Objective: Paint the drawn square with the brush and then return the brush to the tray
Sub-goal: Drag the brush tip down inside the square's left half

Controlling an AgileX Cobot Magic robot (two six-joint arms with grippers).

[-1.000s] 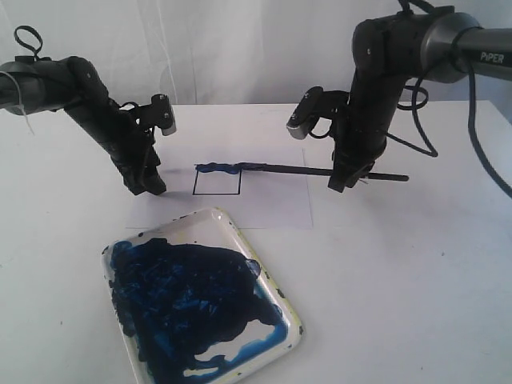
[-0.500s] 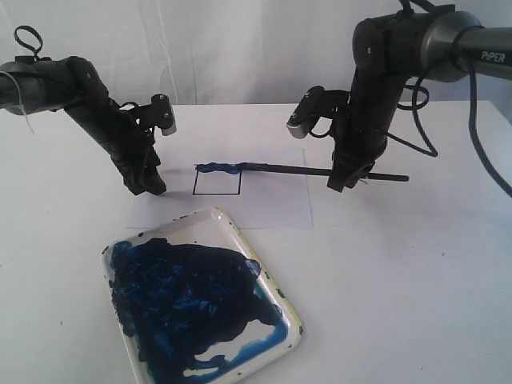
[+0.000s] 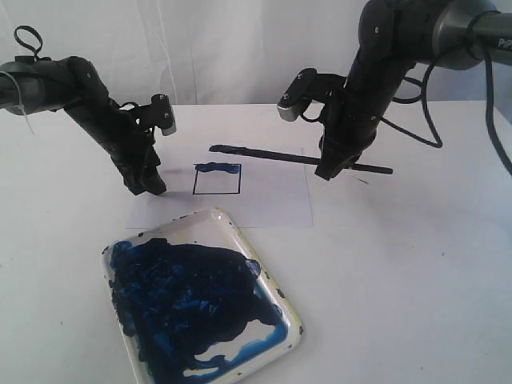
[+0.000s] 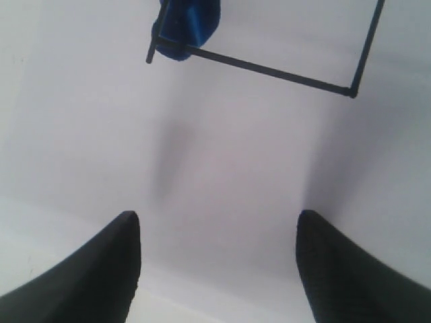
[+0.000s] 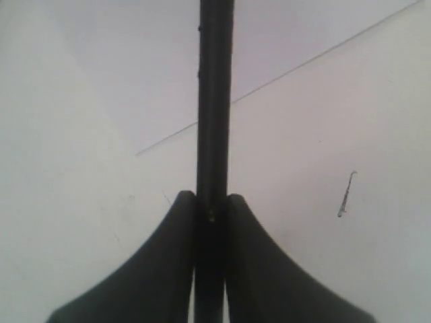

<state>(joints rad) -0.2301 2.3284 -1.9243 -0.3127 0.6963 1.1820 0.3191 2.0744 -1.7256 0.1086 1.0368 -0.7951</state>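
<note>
The drawn square [image 3: 218, 181] sits on a white sheet [image 3: 272, 200], with a dark blue smear along its far edge [image 4: 190, 25]; its inside is white. My right gripper [image 3: 326, 172] is shut on the brush [image 3: 280, 156], a long thin black stick held level above the paper, its tip [image 3: 216, 149] just beyond the square's far side. The handle runs between the right fingers [image 5: 213, 208]. My left gripper [image 3: 148, 186] stands open on the sheet's left edge beside the square, nothing between its fingertips [image 4: 215, 222]. The tray [image 3: 276, 292], full of blue paint, lies near the front.
The white table [image 3: 416, 264] carries only the sheet and the tray. A white wall closes the back. The right arm's cables [image 3: 428, 120] hang over the far right of the table.
The right gripper has lifted and shifted slightly left and back with the brush; its tip has left the square's far edge and now hangs above the paper. The left arm is unchanged.
</note>
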